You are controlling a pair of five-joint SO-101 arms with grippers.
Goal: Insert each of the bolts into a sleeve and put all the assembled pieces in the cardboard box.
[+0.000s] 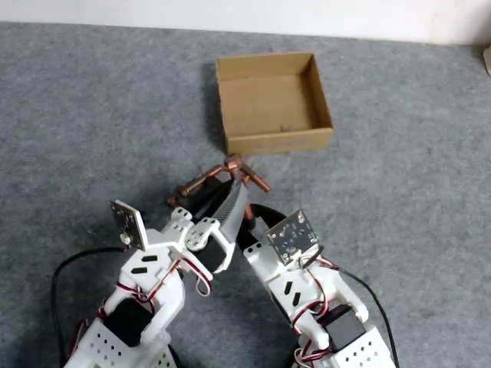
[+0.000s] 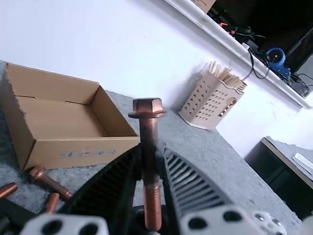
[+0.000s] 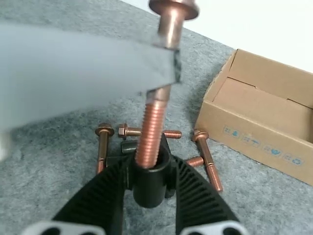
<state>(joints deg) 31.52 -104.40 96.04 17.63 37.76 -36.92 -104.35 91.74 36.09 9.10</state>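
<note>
**Claws and bolt.** The left claw point(image 2: 149, 155) is closed on a copper bolt point(image 2: 146, 142). It grips the shank about halfway down, and the hexagonal flanged head stands clear above the jaw tips. The right claw point(image 3: 150, 166) is clamped around a black sleeve point(image 3: 150, 188), which is held upright with its bore facing up. The threaded end of the bolt is held just over the mouth of the sleeve, with the thread still exposed above the rim. In the high view the two claws meet over the middle of the grey worktop point(image 1: 399, 230), and the bolt head is the point closest to the box.

**Containers.** The cardboard box point(image 1: 274, 142) lies at 12 to 1 o'clock from the bolt head, near it but not touching. Its top is open and bare cardboard shows across its floor. In the left wrist view a pale slotted holder point(image 2: 210, 98) stands by the white wall, with thin pale sticks upright in it.

**Loose parts.** Several loose bolts point(image 3: 208, 156) lie flat on the worktop between the claws and the front wall of the box. In the high view one lies at 8 o'clock from the held bolt's head and another at 4 o'clock. None of them touches the box.
</note>
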